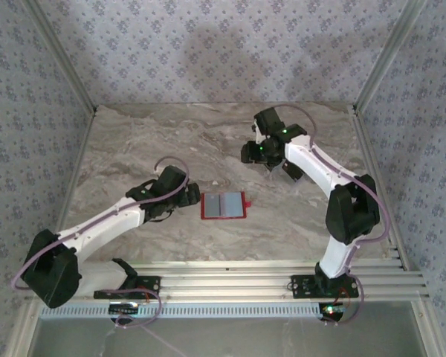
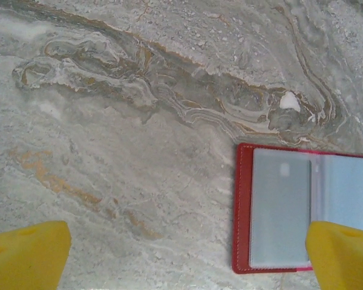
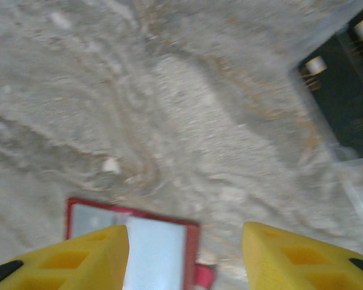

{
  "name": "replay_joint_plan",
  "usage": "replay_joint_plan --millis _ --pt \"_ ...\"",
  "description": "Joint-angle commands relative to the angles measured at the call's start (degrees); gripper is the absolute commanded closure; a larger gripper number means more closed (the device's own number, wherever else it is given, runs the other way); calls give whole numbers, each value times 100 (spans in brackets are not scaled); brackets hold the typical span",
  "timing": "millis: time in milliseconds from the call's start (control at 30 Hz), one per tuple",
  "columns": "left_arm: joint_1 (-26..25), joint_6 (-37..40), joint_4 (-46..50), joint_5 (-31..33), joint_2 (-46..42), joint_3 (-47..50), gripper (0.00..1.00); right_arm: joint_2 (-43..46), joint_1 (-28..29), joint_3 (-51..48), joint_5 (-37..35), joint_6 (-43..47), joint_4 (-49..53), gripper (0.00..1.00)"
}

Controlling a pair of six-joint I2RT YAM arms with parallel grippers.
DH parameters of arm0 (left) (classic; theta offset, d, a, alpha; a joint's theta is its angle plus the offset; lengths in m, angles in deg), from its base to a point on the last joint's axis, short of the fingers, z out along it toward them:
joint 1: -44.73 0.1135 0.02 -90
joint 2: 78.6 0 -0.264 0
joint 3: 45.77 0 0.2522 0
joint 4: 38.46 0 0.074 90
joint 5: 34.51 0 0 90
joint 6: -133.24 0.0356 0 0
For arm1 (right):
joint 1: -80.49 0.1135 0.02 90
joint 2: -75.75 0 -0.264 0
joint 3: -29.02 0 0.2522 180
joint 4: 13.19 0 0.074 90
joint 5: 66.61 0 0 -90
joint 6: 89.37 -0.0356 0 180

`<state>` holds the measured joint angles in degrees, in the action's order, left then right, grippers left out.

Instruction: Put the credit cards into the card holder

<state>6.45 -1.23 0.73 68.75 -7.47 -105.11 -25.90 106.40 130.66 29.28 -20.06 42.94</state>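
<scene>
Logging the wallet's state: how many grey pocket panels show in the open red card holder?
2, side by side in the open card holder: the left panel and the right panel. Pockets behind them may be hidden.

Tabletop [image 1: 134,149]: stone-look marble pattern, grey with tan veins, matt, finely grainy close up. Card holder [image 2: 242,211]: red leather-like cover, smooth, low sheen, pale stitching along the edge. Inner pockets [image 2: 281,205]: grey translucent plastic, faintly glossy. Fingers [image 2: 27,257] of the left gripper [image 2: 184,257] and of the right gripper [image 3: 184,257]: matt yellow plastic. Arm shells [image 1: 312,160]: smooth white plastic, slightly shiny, black at the joints. Rails [image 1: 230,286] at the near edge: ribbed bare metal, satin. Walls [image 1: 208,52]: matt patterned covering.
</scene>
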Motion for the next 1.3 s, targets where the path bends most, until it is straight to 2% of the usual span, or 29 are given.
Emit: replay_joint_plan --millis 0,267,567,1067,1267 --pt "150 13 -9 -138 268 -275 0 -312 -18 474 -771 811 585 47" --pt "221 118 -23 -262 864 -737 0 -1213 -23 1305 -1872 1563 998 52" --pt "247 249 23 -376 1060 -839 0 -1954 -17 1781 -2542 1915 1069 56" --pt "339 265 -152 -486 1199 -724 0 -2594 -177 1997 -2777 2003 1089 56" --pt "334 256 -169 -490 1209 -707 0 -2565 -175 1898 -2527 1941 1056 60"
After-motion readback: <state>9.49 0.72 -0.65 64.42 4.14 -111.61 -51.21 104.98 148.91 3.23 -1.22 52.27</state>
